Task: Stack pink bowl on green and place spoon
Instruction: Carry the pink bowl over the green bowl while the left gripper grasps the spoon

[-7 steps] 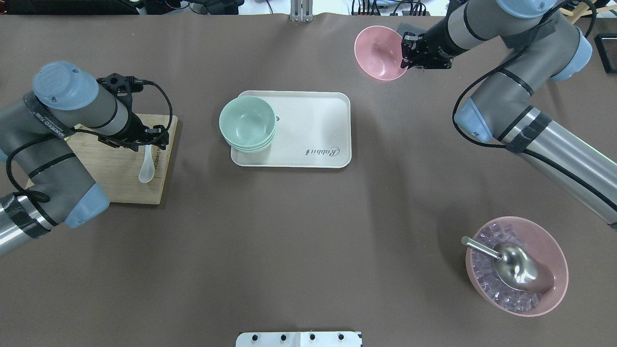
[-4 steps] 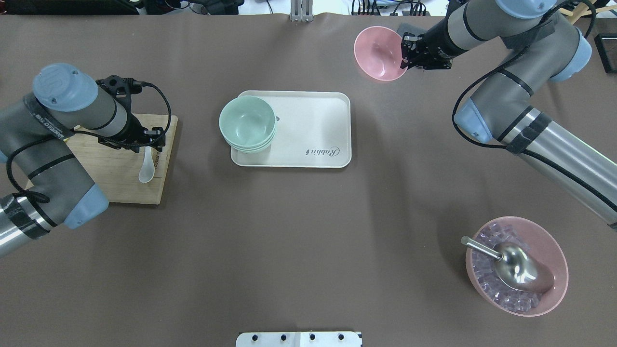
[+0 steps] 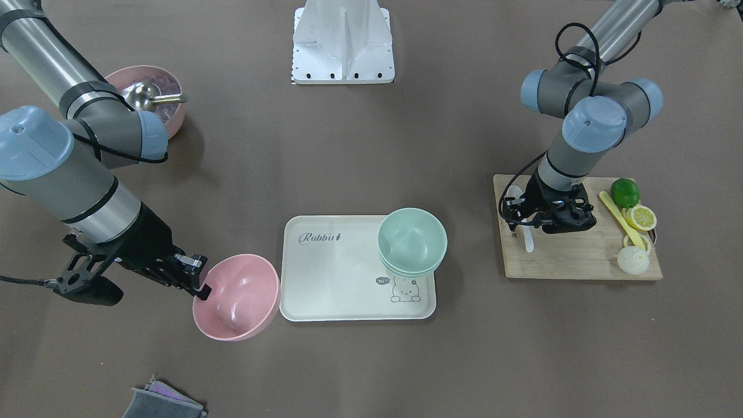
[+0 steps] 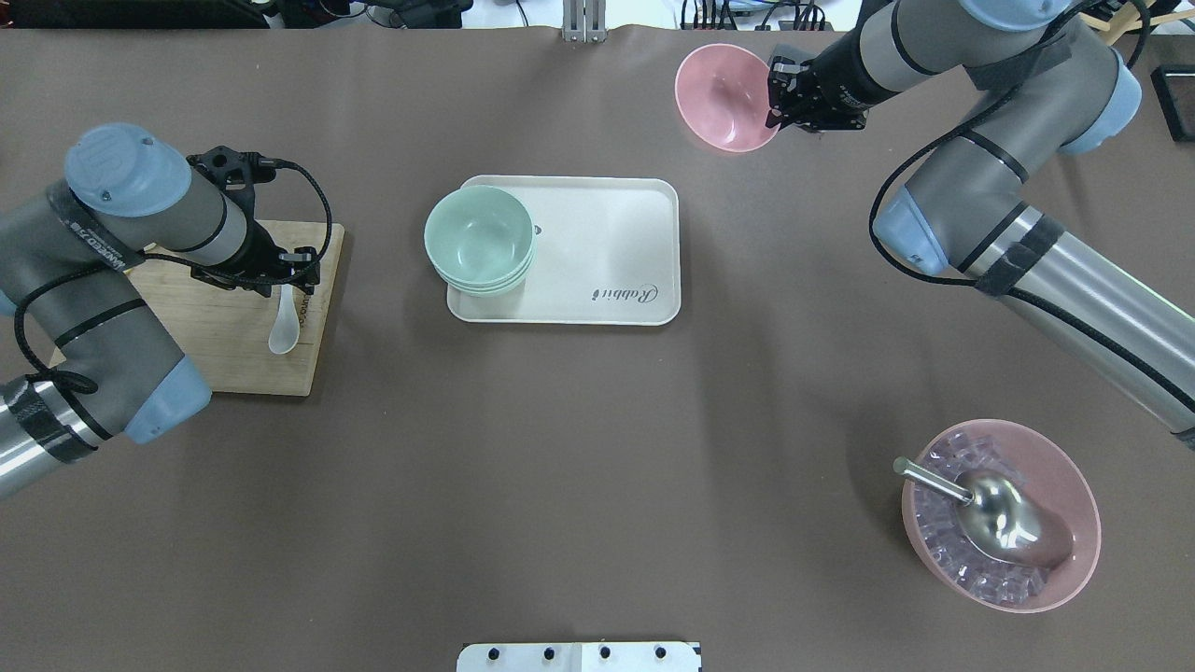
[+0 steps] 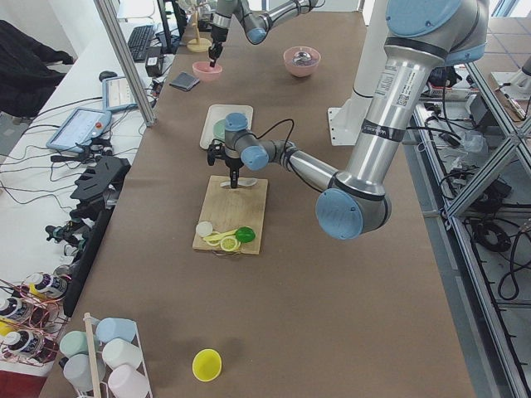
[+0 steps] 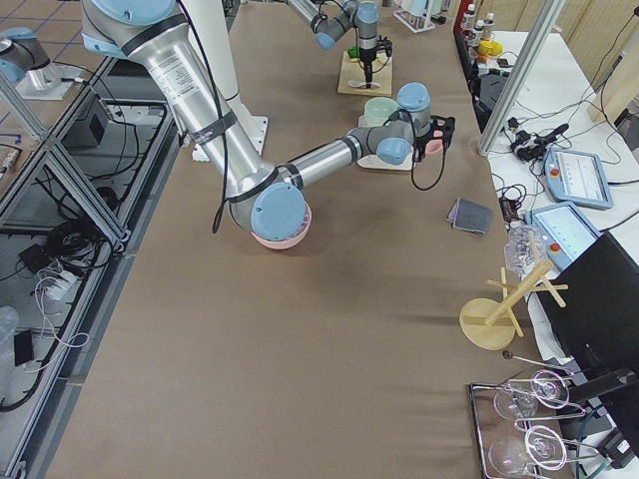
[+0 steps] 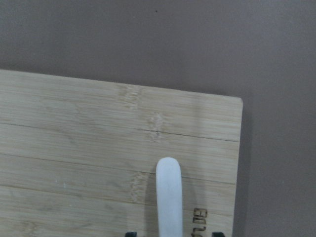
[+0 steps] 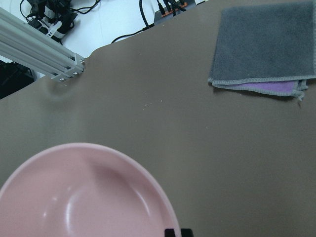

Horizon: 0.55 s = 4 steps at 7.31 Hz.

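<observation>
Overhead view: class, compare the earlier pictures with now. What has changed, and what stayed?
The right end effector, gripping the pink bowl by its rim, has carried it slightly left in that view and away from the robot. The left end effector, spoon, green bowls and tray look unchanged.

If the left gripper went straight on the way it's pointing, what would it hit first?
Probably the wooden board. The left gripper points straight down, open fingers either side of the handle of the white spoon, so the fingertips should land on wood. The gap left is hard to judge.
</observation>
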Motion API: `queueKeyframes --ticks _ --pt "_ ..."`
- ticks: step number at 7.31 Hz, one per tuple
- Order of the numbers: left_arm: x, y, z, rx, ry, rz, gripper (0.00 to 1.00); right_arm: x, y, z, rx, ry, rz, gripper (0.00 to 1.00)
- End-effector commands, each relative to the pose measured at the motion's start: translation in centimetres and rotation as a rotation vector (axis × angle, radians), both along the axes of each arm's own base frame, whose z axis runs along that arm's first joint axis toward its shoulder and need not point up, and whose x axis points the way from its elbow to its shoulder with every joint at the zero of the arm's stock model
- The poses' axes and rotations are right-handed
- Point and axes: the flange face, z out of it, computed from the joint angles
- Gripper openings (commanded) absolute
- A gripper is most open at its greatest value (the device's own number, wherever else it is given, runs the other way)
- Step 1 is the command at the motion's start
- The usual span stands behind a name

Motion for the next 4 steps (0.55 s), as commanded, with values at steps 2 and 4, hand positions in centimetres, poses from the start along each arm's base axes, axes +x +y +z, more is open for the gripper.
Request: queueKeyframes --ticks 2,4 --pt "0.09 -0.01 0.55 -0.007 -0.006 0.001 0.55 -0.31 0.14 -0.83 0.01 -0.007 -0.005 0.0" --pt "0.04 0.03 0.57 -0.007 -0.006 0.001 0.46 -0.61 0.29 -0.97 0.012 -0.009 -0.009 0.0"
